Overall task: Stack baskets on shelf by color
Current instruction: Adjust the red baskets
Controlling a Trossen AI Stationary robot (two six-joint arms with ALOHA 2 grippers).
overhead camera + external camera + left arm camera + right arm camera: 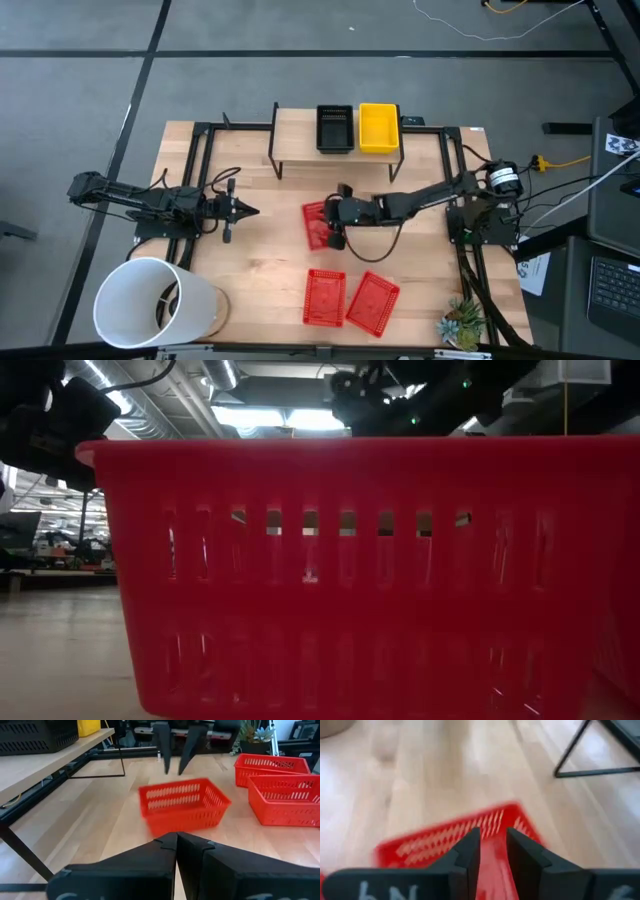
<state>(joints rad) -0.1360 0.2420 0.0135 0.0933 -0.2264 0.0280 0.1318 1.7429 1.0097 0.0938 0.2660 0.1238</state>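
One red basket (316, 226) rests on its base at the table's middle, also seen in the left wrist view (182, 807) and the right wrist view (440, 840). My right gripper (337, 228) (174, 770) (493, 842) hangs open just above that basket's right-hand wall, with a gap between fingertips and rim. Two more red baskets (324, 297) (373, 302) lie side by side near the front edge. A black basket (335, 128) and a yellow basket (378, 127) sit on the shelf (295, 130). My left gripper (243, 210) (176, 840) waits shut at the table's left.
A large white bucket (155, 303) stands upright at the near left corner. The shelf's black legs (276, 160) stand at the far side. A small plant (462, 322) sits at the near right corner. One red basket (360, 580) fills the low view.
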